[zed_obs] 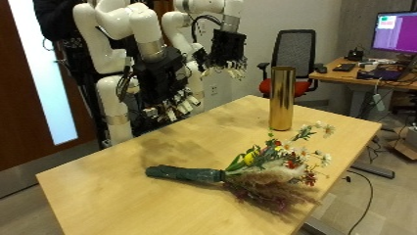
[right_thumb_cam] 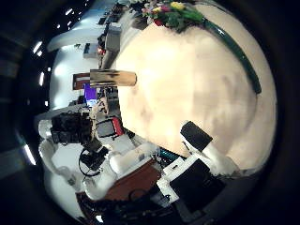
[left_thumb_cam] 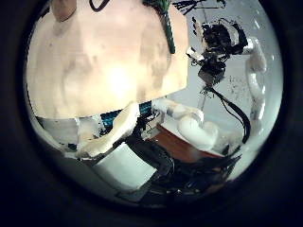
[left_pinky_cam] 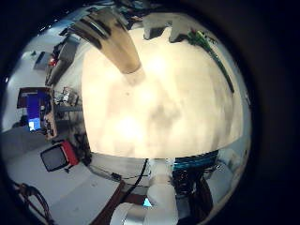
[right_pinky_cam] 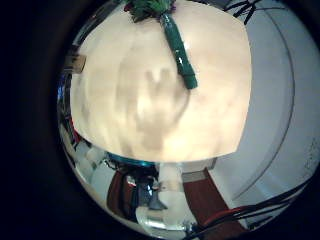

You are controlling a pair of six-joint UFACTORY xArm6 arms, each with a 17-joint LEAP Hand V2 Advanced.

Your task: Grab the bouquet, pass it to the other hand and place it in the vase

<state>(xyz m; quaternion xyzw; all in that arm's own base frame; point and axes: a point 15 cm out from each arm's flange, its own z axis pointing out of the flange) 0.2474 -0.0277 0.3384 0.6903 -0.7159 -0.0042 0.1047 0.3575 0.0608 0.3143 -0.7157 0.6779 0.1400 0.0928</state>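
Note:
The bouquet lies on the light wooden table near its front edge, with a green wrapped stem and mixed flowers toward the vase. My right hand hangs open above the table's back edge, away from the bouquet. My left hand hangs open higher and farther back, near the vase. The left little finger side palm view shows the vase. The right little finger side palm view shows the stem. The right thumb side palm view shows the vase and flowers.
An office chair and a desk with a monitor stand behind the table. A dark door is beside the arms. The left thumb side palm view shows the stem and a hand beyond the table.

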